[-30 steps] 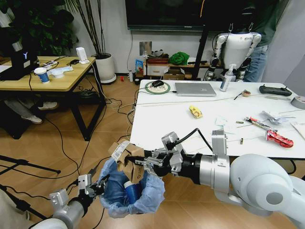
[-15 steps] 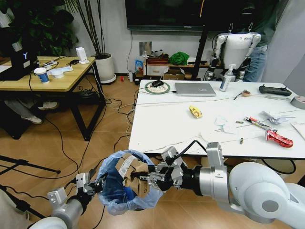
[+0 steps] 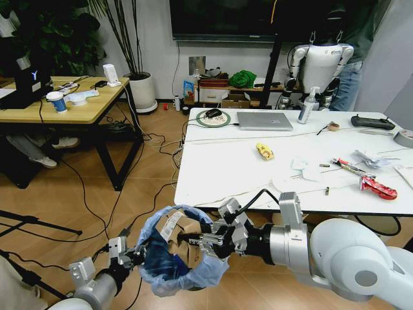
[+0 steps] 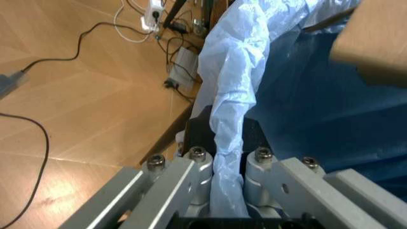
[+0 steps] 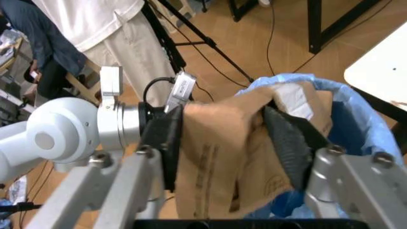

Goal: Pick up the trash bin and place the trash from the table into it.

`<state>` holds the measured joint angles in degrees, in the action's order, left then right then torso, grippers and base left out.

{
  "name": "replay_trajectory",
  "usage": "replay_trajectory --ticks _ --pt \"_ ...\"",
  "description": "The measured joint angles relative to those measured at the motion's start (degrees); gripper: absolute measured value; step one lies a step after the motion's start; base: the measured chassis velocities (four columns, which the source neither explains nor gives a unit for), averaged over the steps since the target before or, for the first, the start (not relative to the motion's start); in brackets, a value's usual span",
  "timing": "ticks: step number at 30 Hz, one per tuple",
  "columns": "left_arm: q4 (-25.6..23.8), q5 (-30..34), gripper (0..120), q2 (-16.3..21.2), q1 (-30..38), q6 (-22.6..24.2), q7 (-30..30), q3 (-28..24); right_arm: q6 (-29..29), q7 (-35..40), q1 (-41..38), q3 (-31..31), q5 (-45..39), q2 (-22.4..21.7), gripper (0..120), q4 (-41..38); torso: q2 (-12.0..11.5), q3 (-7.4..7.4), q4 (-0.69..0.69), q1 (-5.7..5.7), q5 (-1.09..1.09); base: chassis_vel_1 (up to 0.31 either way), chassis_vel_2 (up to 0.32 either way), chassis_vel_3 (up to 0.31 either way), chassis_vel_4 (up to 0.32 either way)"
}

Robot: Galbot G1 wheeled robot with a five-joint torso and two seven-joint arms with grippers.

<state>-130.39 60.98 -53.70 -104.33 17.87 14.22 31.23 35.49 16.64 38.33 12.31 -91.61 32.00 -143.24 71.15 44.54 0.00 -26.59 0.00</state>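
Raised by the left gripper [image 3: 131, 257], trash bin [image 3: 181, 274] tilts around carton [image 3: 184, 236].

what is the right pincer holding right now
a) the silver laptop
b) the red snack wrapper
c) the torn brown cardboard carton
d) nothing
c: the right pincer is opening to let go of the torn brown cardboard carton, inside the mouth of the trash bin.

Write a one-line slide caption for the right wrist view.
Right gripper fingers open to release the torn brown cardboard carton over the blue-lined trash bin, which the left gripper holds.
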Motion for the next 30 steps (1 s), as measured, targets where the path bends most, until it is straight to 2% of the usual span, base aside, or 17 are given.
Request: replay_trajectory --ticks 2,4,8,9,14,19,26,28,30 --pt "0.0 -0.2 2 0.0 0.0 0.0 0.0 -0.2 0.1 0.3 0.0 0.0 0.1 -0.1 58 0.0 0.0 0.00 0.00 0.00 0.00 0.000 0.000 0.000 0.000" --pt "0.1 -0.3 2 0.0 0.1 0.1 0.0 -0.3 0.2 0.6 0.0 0.0 0.1 -0.1 61 0.0 0.0 0.00 0.00 0.00 0.00 0.000 0.000 0.000 0.000" --pt "0.7 -0.7 2 0.1 0.3 0.3 0.0 -0.6 0.4 1.6 0.0 -0.1 0.1 -0.1 79 0.0 0.0 0.00 0.00 0.00 0.00 0.000 0.000 0.000 0.000" --pt "0.7 -0.7 2 0.1 0.3 0.3 0.0 -0.6 0.4 1.6 0.0 -0.1 0.1 -0.1 79 0.0 0.0 0.00 0.00 0.00 0.00 0.000 0.000 0.000 0.000" --pt "1.1 -0.8 2 0.0 0.5 0.3 0.0 -1.1 0.4 1.9 -0.2 -0.1 0.1 0.1 97 0.0 0.0 0.00 0.00 0.00 0.00 0.000 0.000 0.000 0.000" --pt "1.2 -0.9 2 0.0 0.6 0.4 0.0 -1.2 0.3 2.4 -0.5 -0.1 0.4 0.3 100 0.0 0.0 0.00 0.00 0.00 0.00 0.000 0.000 0.000 0.000" --pt "1.2 -2.0 2 -0.4 -0.1 0.4 -0.3 -0.8 -4.8 11.8 -1.6 -3.1 6.6 4.6 100 0.0 0.0 0.00 0.01 0.00 -0.01 0.000 0.000 0.000 0.000" --pt "1.2 -2.5 2 -0.5 -0.1 0.3 -0.6 -0.5 -7.8 15.3 -0.3 -4.7 11.7 6.4 100 0.5 0.0 0.00 0.00 0.00 -0.01 0.000 0.000 0.000 0.000" --pt "1.3 -2.6 2 -0.6 0.1 0.2 -0.9 0.0 -11.4 16.7 2.2 -7.7 18.7 8.4 100 6.0 0.0 -0.01 0.00 0.03 -0.01 0.000 0.000 0.000 0.000"
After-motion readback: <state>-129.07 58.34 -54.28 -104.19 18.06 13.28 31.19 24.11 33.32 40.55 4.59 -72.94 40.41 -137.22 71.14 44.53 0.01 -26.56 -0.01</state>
